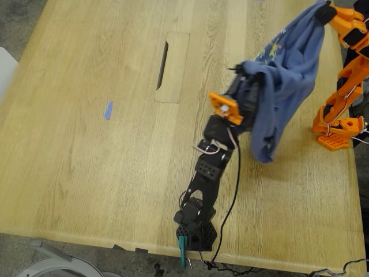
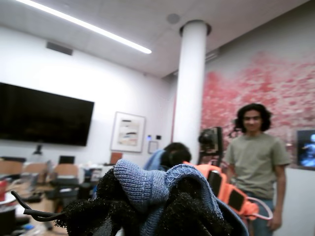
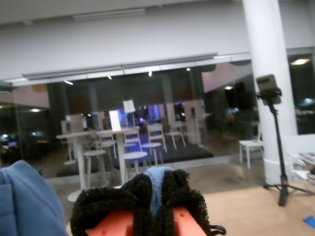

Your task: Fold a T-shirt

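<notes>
Right, T-shirt point(image 1: 282, 75) up off the surface point(image 1: 86, 115), strung between both arms.
Room: most of the surface is bare wood in the exterior view's left and middle, w/ only a scrap of blue tape point(image 1: 108, 109) and a cable slot point(image 1: 163, 64); the shirt and arms crowd the exterior view's right, near that edge. Black arm rises from the near edge and leans up and over, my first gripper point(image 1: 247, 70) raised. Orange arm stands at the exterior view's right, reaching to the top corner w/ my second gripper point(image 1: 324, 12). First wrist view: foam-padded fingers point(image 2: 189, 206) pinched tight on a bunched blue fold. Second wrist view: fingers point(image 3: 182, 191) likewise clamped on a thin fold of the fabric. Cloth sags between the two grips and its lower end hangs toward the surface; can't tell if it touches.
</notes>
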{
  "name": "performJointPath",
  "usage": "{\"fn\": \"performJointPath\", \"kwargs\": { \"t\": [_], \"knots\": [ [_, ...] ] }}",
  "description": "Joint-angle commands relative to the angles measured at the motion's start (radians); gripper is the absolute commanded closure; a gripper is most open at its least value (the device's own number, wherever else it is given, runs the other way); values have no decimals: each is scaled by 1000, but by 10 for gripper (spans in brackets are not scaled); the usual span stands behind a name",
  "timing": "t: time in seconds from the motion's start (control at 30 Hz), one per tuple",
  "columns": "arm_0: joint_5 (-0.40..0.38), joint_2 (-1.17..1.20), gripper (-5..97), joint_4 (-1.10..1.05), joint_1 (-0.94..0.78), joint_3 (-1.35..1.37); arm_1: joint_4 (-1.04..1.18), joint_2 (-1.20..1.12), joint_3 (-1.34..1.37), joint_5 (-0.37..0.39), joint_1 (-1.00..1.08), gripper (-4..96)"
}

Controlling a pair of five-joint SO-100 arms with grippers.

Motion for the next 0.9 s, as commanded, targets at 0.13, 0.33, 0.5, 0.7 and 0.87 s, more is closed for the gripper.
{"fn": "performJointPath", "kwargs": {
  "t": [0.13,0.33,0.5,0.7,0.87],
  "knots": [
    [6,14,919,-114,95,-81,-107,-3,-25,-11,-60,893],
    [14,63,919,-210,137,-31,-236,28,-32,-15,-57,889],
    [9,152,919,-261,140,146,-236,49,-32,-8,-37,889],
    [2,209,919,-268,132,207,-137,66,-32,-12,-29,889],
    [-3,249,919,-264,121,291,-67,69,-31,-20,-41,887]
  ]
}}
